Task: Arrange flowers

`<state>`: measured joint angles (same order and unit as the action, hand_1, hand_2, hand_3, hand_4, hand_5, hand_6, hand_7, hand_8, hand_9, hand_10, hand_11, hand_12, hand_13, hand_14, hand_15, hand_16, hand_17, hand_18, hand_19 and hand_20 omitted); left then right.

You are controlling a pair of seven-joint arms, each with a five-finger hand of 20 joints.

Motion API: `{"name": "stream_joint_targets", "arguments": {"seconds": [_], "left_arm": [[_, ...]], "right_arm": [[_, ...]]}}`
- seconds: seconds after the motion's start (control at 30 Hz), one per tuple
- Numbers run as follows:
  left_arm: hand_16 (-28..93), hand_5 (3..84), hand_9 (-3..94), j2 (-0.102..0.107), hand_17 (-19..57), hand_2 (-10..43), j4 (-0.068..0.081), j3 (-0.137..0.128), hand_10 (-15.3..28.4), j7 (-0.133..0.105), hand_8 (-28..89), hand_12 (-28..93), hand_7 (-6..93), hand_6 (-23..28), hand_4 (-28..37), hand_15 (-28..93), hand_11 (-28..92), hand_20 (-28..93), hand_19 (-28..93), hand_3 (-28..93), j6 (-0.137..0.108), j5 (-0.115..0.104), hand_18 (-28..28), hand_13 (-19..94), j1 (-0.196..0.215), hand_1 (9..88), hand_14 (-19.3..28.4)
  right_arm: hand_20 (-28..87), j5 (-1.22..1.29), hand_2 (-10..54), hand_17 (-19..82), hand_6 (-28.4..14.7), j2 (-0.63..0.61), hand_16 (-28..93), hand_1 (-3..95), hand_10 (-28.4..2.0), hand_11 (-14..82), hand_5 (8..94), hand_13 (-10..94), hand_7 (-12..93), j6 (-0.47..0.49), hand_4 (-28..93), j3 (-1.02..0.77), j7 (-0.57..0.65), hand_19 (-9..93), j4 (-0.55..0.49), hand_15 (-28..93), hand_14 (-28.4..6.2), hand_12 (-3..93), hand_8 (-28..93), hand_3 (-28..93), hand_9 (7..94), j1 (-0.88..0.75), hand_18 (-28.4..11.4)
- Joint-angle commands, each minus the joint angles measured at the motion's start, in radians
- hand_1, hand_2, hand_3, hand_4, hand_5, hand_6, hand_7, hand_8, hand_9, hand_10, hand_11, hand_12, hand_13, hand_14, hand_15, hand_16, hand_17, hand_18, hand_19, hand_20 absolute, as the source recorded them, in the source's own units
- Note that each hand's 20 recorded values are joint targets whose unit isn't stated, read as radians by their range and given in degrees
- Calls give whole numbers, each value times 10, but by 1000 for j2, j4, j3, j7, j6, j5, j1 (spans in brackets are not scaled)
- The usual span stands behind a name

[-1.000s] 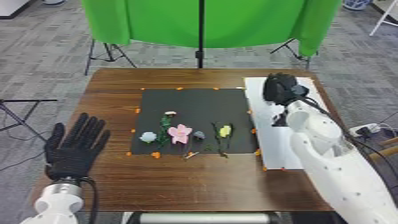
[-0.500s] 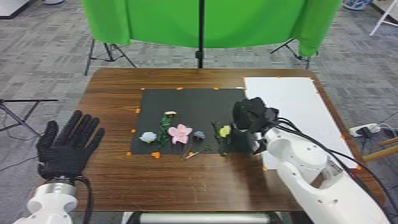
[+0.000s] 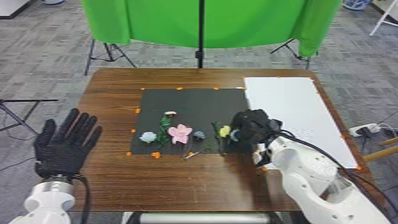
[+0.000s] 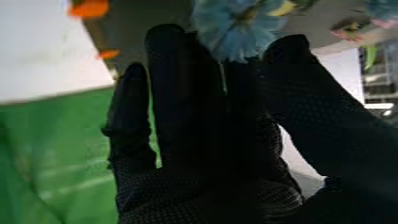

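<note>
Right robot hand (image 3: 253,125) at a blue, broad-petalled flower (image 4: 233,31).
Its fingers are closed on the bloom, holding it. It has swung in from the far end of the white sheet (image 3: 289,100) along the brown wooden worktop's (image 3: 195,185) right edge, so setting the flower down on the mat seems due. Pink (image 3: 180,133) and yellow flowers (image 3: 224,131) lie left of it on the black mat (image 3: 195,100); the left robot hand (image 3: 62,152) waits, fingers straight, by the left edge.
</note>
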<state>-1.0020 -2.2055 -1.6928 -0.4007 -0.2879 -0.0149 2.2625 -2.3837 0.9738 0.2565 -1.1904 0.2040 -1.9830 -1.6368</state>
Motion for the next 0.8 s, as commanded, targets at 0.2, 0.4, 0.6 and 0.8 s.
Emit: {"name": "stream_joint_targets", "arguments": {"seconds": [0.2,0.4,0.6,0.8], "left_arm": [[-23,445,385,-3,-51,123,10,-14,138,-10,-98,96,93,86,-283,215,182,135,316,747,1,-1,128,314,-2,254,128],[-23,446,385,-7,-52,124,8,-26,140,-25,-94,95,88,89,-283,217,180,135,315,747,8,-1,129,312,3,252,131],[-27,445,384,-22,-50,123,13,-46,140,-30,-95,90,82,90,-283,205,169,131,309,747,23,25,129,312,8,249,128],[-29,435,382,-20,-44,130,39,-68,137,2,-93,79,64,86,-283,158,138,121,283,735,13,106,125,312,-3,238,117]], "right_arm": [[424,19,-73,230,-25,23,219,402,-143,162,571,558,140,-92,-265,-56,89,747,-59,520,-124,160,-123,817,615,-23,-197],[418,34,-68,230,-28,47,211,396,-147,156,563,552,131,-88,-262,-92,112,748,-79,525,-128,155,-117,810,606,-12,-199],[355,387,-6,221,-33,186,175,339,-154,121,555,521,121,-118,-259,-186,90,676,-94,403,-133,144,-112,796,567,-31,-188],[233,779,67,160,-49,310,202,212,-156,40,383,392,67,-153,-259,-299,151,522,-127,145,-152,126,-83,783,398,-79,-176]]}}
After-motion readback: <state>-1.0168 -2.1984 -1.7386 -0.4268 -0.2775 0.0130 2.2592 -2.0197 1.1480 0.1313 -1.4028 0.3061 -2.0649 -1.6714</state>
